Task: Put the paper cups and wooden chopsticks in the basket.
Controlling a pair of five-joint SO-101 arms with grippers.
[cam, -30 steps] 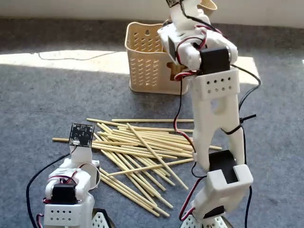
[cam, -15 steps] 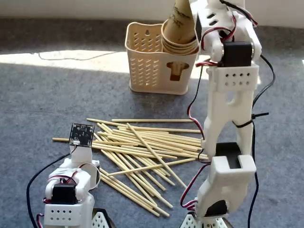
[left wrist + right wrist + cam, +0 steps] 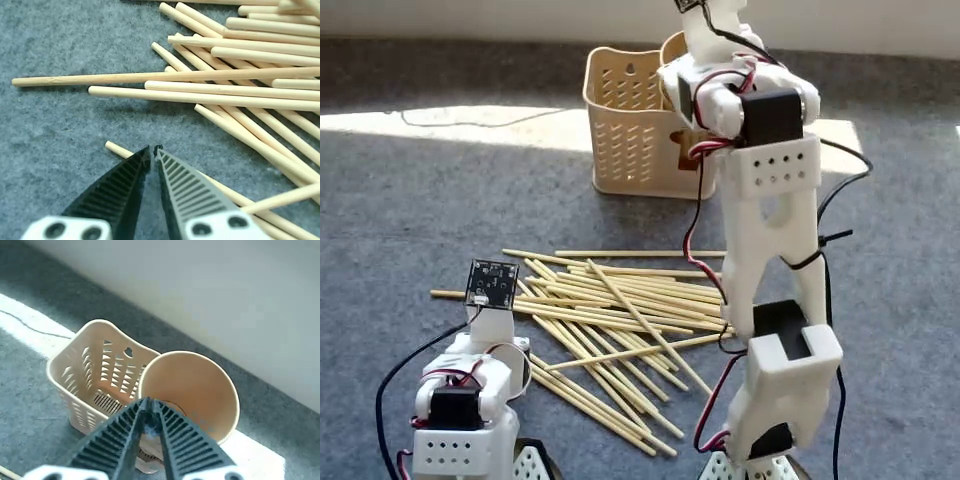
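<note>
The right gripper is pinched onto the rim of a paper cup, holding it up by the basket. The basket stands at twelve o'clock from the scattered chopsticks. At the pile's eight o'clock, the left gripper hangs closed and empty over the carpet.

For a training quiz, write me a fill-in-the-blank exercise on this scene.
The right tool is shut on the rim of a ____.
The left tool, above the chopsticks, holds ____.
The chopsticks lie on the carpet, outside the ____.
Missing words: cup; nothing; basket.
</note>
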